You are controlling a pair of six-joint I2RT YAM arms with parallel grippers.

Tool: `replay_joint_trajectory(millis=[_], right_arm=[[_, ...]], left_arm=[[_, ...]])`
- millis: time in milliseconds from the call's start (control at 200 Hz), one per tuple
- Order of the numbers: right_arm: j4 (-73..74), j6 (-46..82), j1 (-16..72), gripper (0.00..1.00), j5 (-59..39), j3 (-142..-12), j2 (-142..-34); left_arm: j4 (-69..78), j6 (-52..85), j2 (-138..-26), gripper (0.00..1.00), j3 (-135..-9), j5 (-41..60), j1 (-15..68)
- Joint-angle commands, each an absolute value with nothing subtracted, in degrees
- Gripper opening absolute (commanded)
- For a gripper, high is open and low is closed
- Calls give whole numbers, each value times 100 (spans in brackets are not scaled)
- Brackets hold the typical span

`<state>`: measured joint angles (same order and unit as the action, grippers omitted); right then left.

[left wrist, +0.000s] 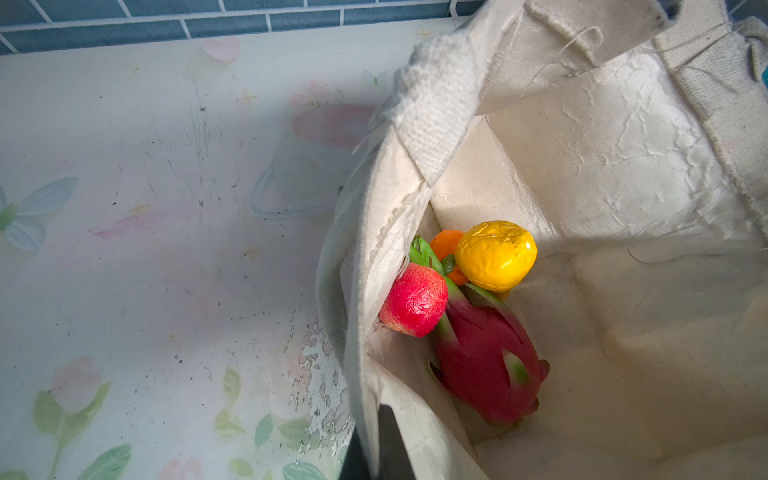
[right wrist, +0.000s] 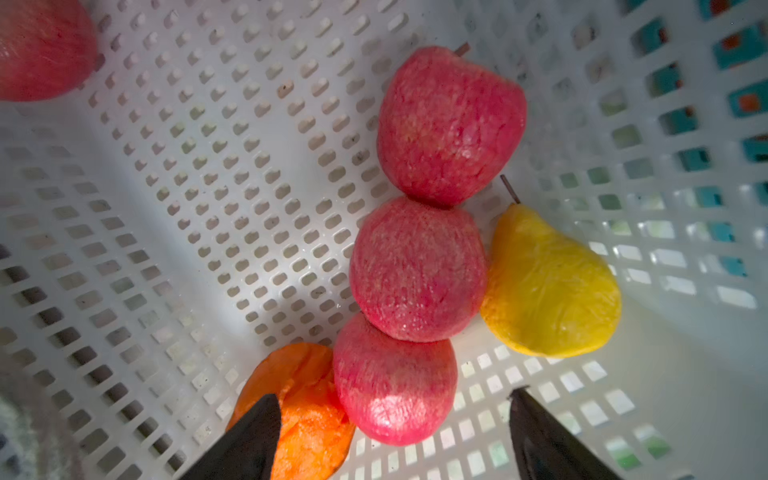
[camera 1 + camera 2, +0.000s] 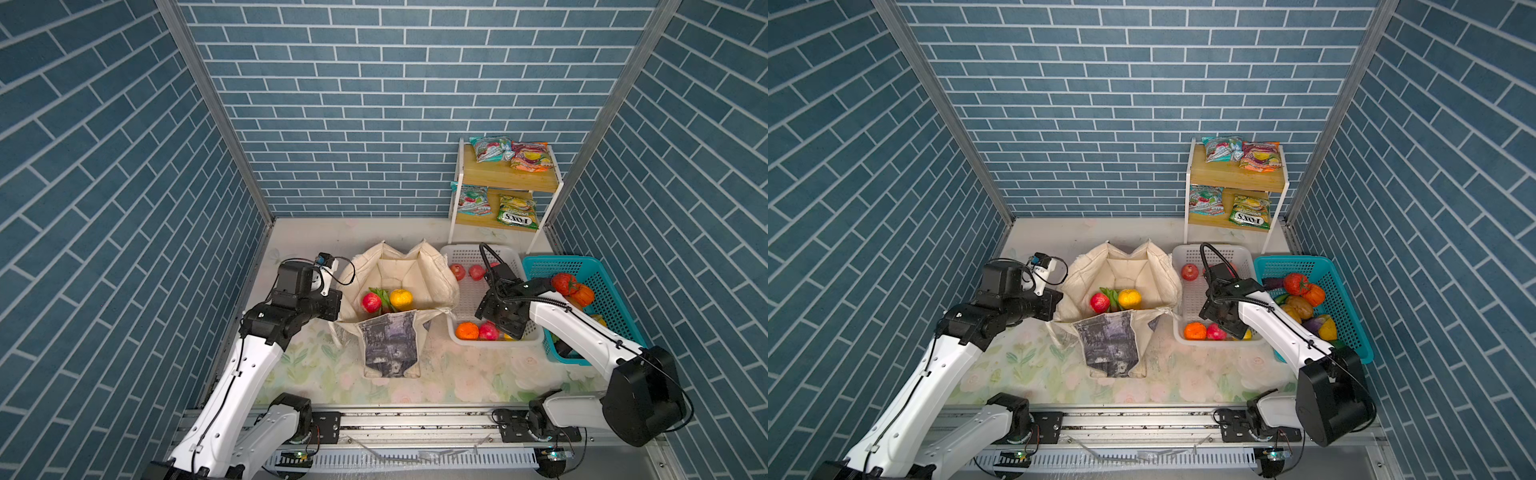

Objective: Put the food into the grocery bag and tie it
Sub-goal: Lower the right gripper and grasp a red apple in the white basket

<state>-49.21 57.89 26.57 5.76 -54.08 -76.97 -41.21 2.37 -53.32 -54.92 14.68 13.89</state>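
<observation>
The right wrist view alone showed what lay under the right pincer [image 2: 395,395]. Three red apples touched in a line on the floor of the white basket [image 2: 208,174]. The nearest apple [image 2: 395,382] sat between the two dark fingers [image 2: 253,436]. An orange [image 2: 307,411] pressed against that apple beside one finger, and a yellow pear [image 2: 548,286] touched the middle apple [image 2: 417,270] on the other finger's side. In both top views the wrist covered some of this fruit.

The left wrist view looked down into the grocery bag [image 1: 623,145]. At its bottom, just ahead of the left pincer [image 1: 372,453], lay a bagged apple [image 1: 415,305], a pink green-leafed dragon fruit [image 1: 486,361] and a glossy yellow fruit [image 1: 494,255]. A second orange [image 1: 444,243] was half hidden behind them.

Only the top views showed the snack packets [image 3: 509,153] on a wooden shelf [image 3: 511,176], well beyond the right pincer, and a teal basket [image 3: 582,266] behind its arm.

The bag was a cream canvas tote standing with its mouth wide open. Its grey-black printed panel [image 3: 390,345] slumped forward over the flowered table [image 3: 457,374].

The left pincer was clamped on the bag's side wall at the rim, with canvas pinched between its fingers. The right pincer's jaws stood wide apart and gripped nothing. Whether a finger touched the orange could not be told. The bag stood beyond the basket wall from it.
</observation>
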Motion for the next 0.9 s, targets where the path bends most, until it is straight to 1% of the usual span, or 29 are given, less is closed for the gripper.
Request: replay_joint_trajectory(millis=[0,225,585,690,895], right_arm=[[-4894,6114,2615,87,541,-5293,-7812],[-4749,6143,2581,87,462,-5163,-7984],[-4372,6141,2510,80,299,-4958,-8262],[-4318,6121,2476,76,308,-4932,-8237],[-4233,6116,2404,61,284,-4865,-8059]], left_arm=[[-3993,246,-5326,0,-5423,1515,1362],[-4001,246,-5316,0,-5426,1518,1362],[-4003,247,-5310,0,-5423,1520,1362],[-4003,246,-5316,0,-5430,1512,1362],[-4004,246,-5300,0,-5429,1512,1362]])
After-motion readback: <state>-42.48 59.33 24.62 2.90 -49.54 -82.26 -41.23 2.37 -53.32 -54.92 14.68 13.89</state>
